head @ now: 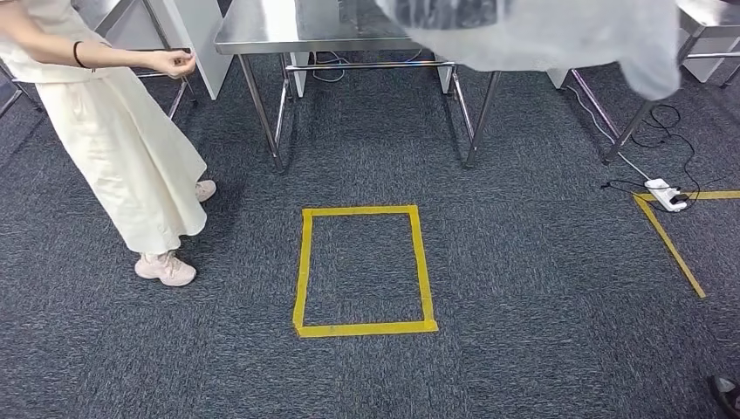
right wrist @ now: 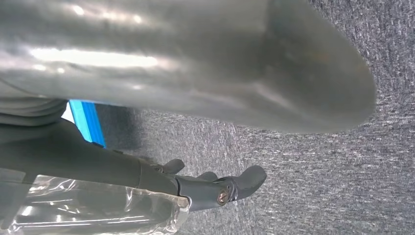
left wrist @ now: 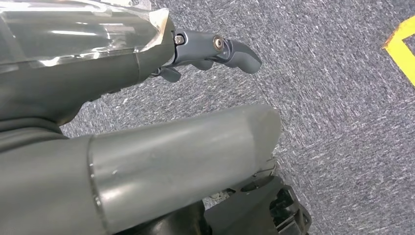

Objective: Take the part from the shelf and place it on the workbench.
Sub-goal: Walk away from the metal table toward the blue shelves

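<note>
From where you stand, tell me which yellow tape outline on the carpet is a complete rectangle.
The yellow tape rectangle straight ahead on the carpet is closed on all sides; the yellow tape corner at right shows two edges.

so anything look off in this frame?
A pale, blurred sheet-like thing hangs across the top of the head view, hiding part of the steel table. A power strip and loose cables lie on the carpet beside the yellow tape.

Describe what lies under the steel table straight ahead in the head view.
Under the steel table lie grey carpet, its crossbar and a loose cable. A blurred pale sheet covers the table's right end, hiding that part.
</note>
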Controlling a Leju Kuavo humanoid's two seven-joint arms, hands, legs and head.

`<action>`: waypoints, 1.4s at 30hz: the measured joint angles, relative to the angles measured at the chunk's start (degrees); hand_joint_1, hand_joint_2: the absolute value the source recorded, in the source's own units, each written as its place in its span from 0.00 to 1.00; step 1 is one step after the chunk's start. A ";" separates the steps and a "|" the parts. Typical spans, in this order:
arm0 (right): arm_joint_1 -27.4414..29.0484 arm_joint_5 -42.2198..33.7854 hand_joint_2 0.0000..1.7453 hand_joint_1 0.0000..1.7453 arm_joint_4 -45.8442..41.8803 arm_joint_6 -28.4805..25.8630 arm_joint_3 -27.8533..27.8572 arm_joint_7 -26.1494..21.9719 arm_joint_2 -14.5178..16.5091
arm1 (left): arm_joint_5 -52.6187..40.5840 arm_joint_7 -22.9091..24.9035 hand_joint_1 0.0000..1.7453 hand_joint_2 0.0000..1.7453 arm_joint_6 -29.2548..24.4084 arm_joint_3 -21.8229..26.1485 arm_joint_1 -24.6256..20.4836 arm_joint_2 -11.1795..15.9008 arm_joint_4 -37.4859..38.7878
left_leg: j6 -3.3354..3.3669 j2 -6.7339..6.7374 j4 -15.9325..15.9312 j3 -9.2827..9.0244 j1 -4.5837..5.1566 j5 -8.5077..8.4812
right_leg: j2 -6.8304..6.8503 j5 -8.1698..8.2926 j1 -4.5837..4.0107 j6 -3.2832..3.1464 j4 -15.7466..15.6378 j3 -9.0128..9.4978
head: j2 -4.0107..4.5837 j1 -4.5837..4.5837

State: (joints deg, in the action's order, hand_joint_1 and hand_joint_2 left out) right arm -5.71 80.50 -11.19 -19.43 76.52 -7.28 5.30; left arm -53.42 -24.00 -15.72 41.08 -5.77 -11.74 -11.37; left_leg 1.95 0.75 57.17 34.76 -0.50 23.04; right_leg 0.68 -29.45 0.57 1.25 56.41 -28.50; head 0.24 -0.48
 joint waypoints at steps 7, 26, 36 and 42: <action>-0.13 -0.08 0.00 0.00 0.00 -0.02 0.00 -0.09 -0.03 | 0.04 0.03 0.00 0.00 0.02 0.01 -0.02 -0.02 0.00 | -1.27 -0.01 0.00 0.20 0.13 0.19 | 0.00 -0.07 -0.10 -0.07 0.00 -0.26 | 0.00 0.02; -0.10 -0.22 0.00 0.00 0.00 -0.04 -0.07 0.36 -0.03 | 0.07 0.09 0.00 0.00 -0.17 0.03 -0.16 -0.27 0.00 | 0.97 0.04 -3.03 -1.32 -0.23 -0.94 | -0.39 -6.61 1.23 1.16 14.70 -7.37 | 0.00 0.74; -0.15 -0.29 0.00 0.00 0.03 -0.02 -0.07 0.35 0.13 | 0.00 0.11 0.00 0.00 -0.36 0.03 -0.13 0.00 -0.02 | -2.73 -0.03 2.91 0.48 -1.42 3.05 | -0.11 -0.23 2.01 0.52 2.60 -1.77 | 0.00 -0.15; -0.09 -0.40 0.00 0.00 0.02 -0.02 -0.07 0.35 0.08 | -0.03 0.11 0.00 0.00 -0.53 0.03 0.03 -0.01 -0.01 | -1.95 -0.32 16.63 6.53 -1.11 9.37 | -0.30 -0.21 0.80 0.00 2.64 -1.81 | -0.02 -1.41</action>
State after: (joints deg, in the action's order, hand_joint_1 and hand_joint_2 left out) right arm -5.80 80.11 -11.17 -19.45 76.46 -6.93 5.38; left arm -53.45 -23.88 -16.25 41.11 -5.74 -11.75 -11.37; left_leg 0.00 0.43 73.80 41.29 -1.62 32.41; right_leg 0.38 -29.67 1.37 1.26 59.05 -30.31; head 0.22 -1.88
